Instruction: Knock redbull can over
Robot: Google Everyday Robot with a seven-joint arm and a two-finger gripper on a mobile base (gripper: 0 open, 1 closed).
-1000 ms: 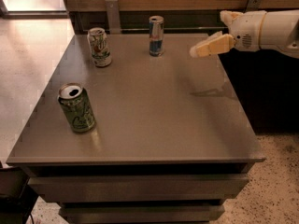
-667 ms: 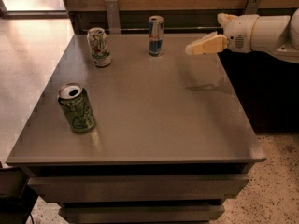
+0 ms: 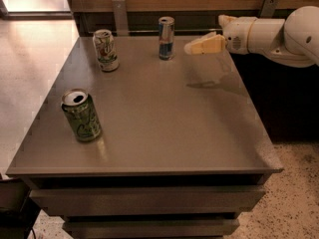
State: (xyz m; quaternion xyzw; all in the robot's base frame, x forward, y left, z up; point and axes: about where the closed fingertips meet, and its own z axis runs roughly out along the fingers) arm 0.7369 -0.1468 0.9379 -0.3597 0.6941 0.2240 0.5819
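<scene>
The redbull can (image 3: 166, 38), slim, blue and silver with a silver top, stands upright near the far edge of the grey table (image 3: 164, 133). My gripper (image 3: 192, 47) comes in from the right on a white arm (image 3: 279, 34). It hovers above the table, a short way to the right of the can and apart from it, at about the height of the can's top.
A white-and-green can (image 3: 105, 50) stands upright at the far left. A wider green can (image 3: 81, 115) with pale scrawls stands open-topped near the front left. A wooden wall runs behind the table. The table's right edge drops to a dark gap and speckled floor.
My gripper has moved left toward the redbull can and closed much of the gap. All three cans stand where they were.
</scene>
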